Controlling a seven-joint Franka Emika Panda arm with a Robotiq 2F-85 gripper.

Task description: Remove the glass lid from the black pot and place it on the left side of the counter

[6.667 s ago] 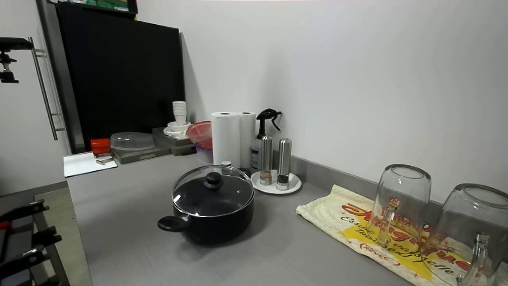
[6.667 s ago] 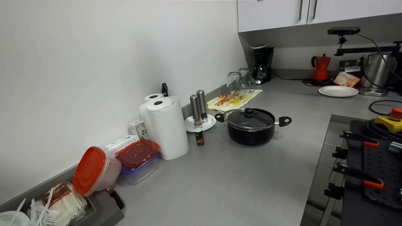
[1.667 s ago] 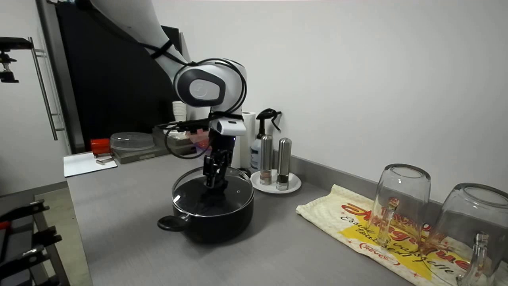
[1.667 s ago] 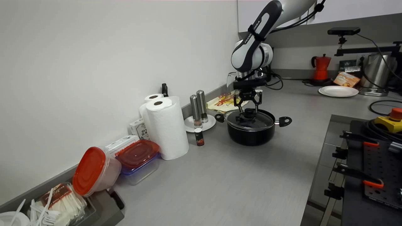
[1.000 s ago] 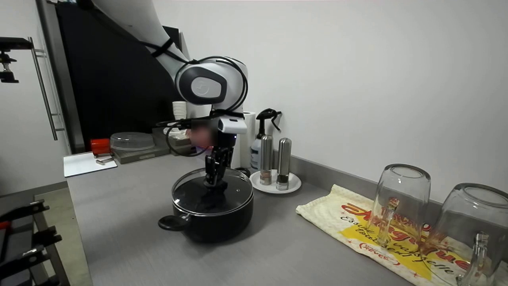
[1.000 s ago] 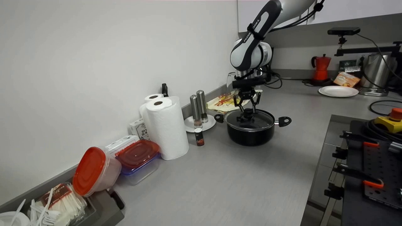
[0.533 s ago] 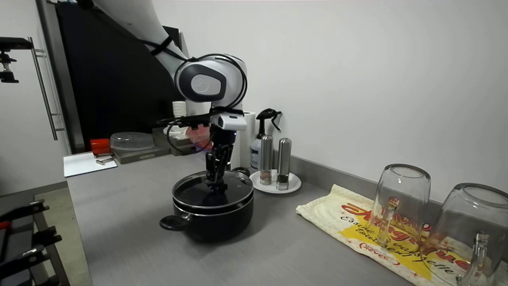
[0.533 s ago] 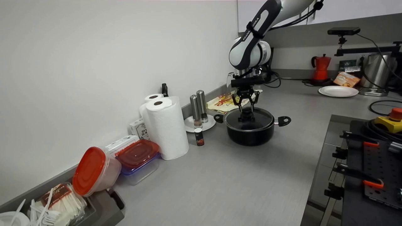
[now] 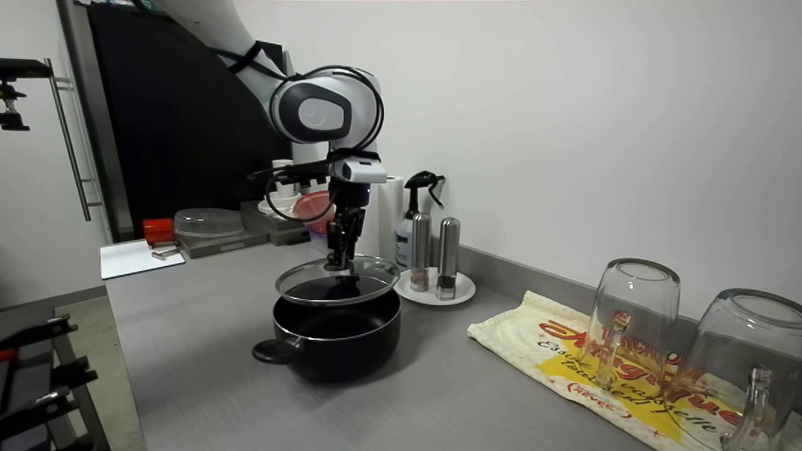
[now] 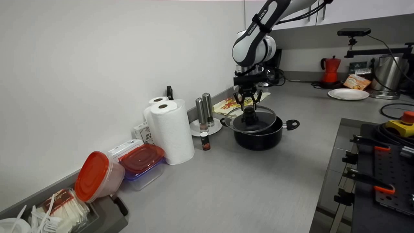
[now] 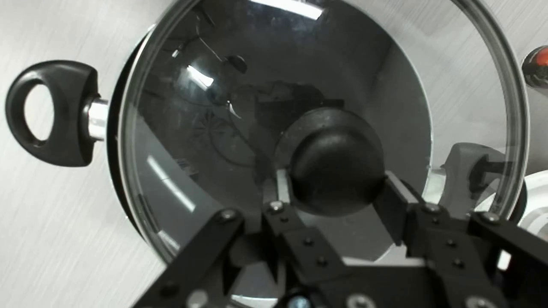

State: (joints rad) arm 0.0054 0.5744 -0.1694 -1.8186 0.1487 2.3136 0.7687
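Observation:
The glass lid (image 9: 313, 285) hangs above the black pot (image 9: 351, 357), slightly tilted, and the pot's dark inside shows below its rim in an exterior view. My gripper (image 11: 336, 174) is shut on the lid's black knob (image 11: 338, 162), one finger against each side in the wrist view. In an exterior view the lid (image 10: 263, 124) stands a little off-centre over the pot (image 10: 258, 140), and the gripper (image 10: 248, 109) points straight down at the knob. Grey counter (image 10: 226, 187) stretches around the pot, which rests upright on it.
Near the pot are a white plate with two steel mills (image 9: 433, 275), a small spice jar (image 10: 205, 141) and paper towels (image 10: 173, 136). Plastic tubs (image 10: 100, 176) line the wall. Upturned glass mugs (image 9: 633, 326) stand on a printed cloth (image 9: 526, 332). A black perforated board (image 10: 388, 181) adjoins.
The gripper has risen with the lid in its grasp. Half a second ago the lid sat barely above the pot's rim; now a wide gap shows. The pot has stayed nearly in place.

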